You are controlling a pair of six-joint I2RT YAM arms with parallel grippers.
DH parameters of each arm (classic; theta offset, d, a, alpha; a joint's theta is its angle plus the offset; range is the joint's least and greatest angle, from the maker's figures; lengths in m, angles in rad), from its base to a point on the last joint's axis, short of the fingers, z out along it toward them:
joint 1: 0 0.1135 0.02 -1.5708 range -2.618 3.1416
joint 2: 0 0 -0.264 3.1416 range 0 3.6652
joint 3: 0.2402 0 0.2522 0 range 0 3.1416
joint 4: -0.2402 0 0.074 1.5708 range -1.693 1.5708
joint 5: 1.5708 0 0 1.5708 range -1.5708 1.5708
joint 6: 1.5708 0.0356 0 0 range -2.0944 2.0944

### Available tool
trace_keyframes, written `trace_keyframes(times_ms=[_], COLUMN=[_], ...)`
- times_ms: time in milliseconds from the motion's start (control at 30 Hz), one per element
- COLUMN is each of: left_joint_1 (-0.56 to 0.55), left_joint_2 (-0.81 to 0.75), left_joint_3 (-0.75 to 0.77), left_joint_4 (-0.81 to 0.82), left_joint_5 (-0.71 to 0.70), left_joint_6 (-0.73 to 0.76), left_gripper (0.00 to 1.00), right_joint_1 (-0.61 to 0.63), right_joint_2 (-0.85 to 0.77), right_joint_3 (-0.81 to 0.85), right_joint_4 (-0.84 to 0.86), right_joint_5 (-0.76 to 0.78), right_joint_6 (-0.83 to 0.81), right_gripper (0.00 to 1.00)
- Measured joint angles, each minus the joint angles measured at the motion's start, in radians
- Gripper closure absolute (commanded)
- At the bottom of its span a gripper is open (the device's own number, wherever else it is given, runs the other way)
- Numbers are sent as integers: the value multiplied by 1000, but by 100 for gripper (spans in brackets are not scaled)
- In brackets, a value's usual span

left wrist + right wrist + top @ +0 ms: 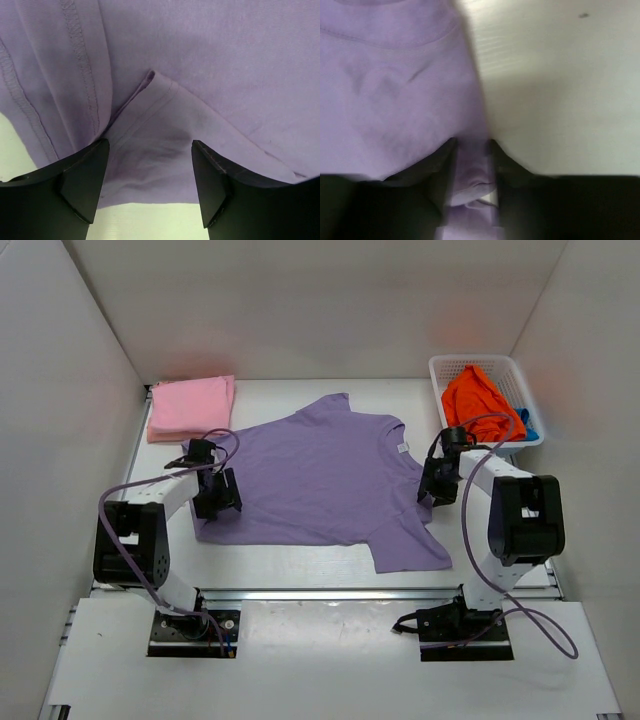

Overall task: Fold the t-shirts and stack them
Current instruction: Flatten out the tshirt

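The purple t-shirt [320, 475] lies spread flat on the table [300, 560], its white neck label [402, 448] at the right. My left gripper [216, 494] is open over the shirt's left edge, its fingers [85, 175] straddling a folded hem corner [150, 125]. My right gripper [437, 485] is closing on a pinch of purple cloth [472, 180] at the shirt's right edge. A folded pink t-shirt [190, 407] lies at the back left. The orange t-shirt [480, 403] and a bit of the blue t-shirt [529, 425] are in the basket.
A white lattice basket [446, 365] stands at the back right by the right wall. White walls close in the table on the left, back and right. A metal rail [330, 593] runs along the near edge.
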Motion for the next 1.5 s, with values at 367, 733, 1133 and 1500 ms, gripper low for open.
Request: trace_keyframes(times_ms=[367,733,1133,1500], left_joint_1=[-9,-23,-31,-43], left_joint_2=[90,278,135,202], left_joint_3=[47,312,177,181], left_joint_4=[3,-30,-12,5], left_joint_5=[0,-14,27,23], left_joint_6=[12,52,-6,-50], left_gripper=[88,62,26,64], right_joint_1=[-11,26,12,-10], right_joint_2=[-163,-422,-452,-474], right_joint_3=[-188,-397,-418,-430], right_joint_4=[64,6,16,34], right_joint_5=[27,6,-18,-57], right_joint_6=[76,171,167,159], right_gripper=[100,100,100,100])
